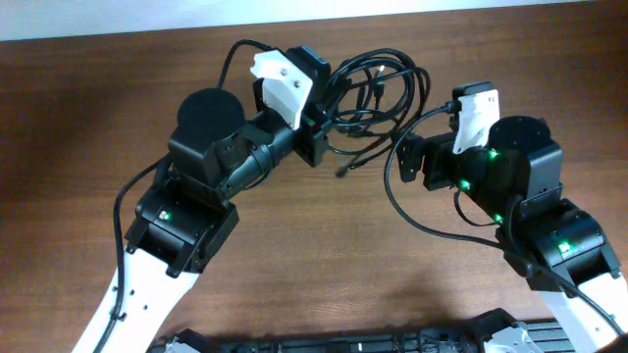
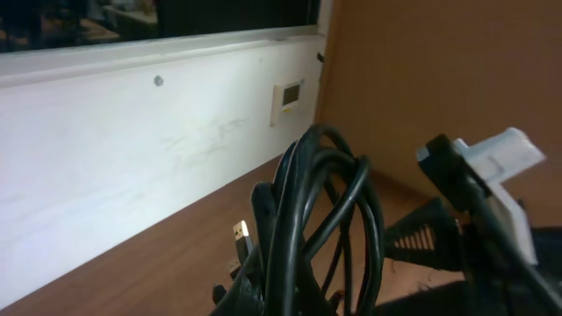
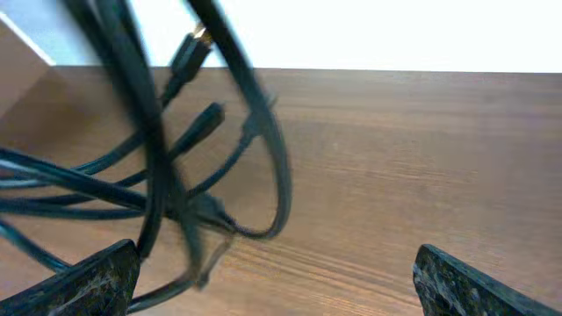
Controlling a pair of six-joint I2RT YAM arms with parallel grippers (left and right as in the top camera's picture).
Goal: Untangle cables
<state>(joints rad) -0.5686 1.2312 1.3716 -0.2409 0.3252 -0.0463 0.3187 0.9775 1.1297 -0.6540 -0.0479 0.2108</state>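
Note:
The cables (image 1: 378, 83) are a knotted bundle of thin black loops held above the brown table (image 1: 324, 255) near its far edge. My left gripper (image 1: 329, 126) is shut on the bundle's left side. In the left wrist view the loops (image 2: 325, 219) rise straight out of the jaws, and a gold-tipped plug (image 2: 240, 233) sticks out on the left. My right gripper (image 1: 399, 159) stands open just right of the bundle. In its wrist view the blurred cables (image 3: 149, 175) hang at the left, by the left finger (image 3: 97, 281), with nothing between the fingers.
A white wall (image 2: 132, 158) runs along the table's far edge. The right arm's own black wire (image 1: 412, 211) loops down over the table. The right arm's white wrist part (image 2: 505, 167) shows close to the bundle in the left wrist view.

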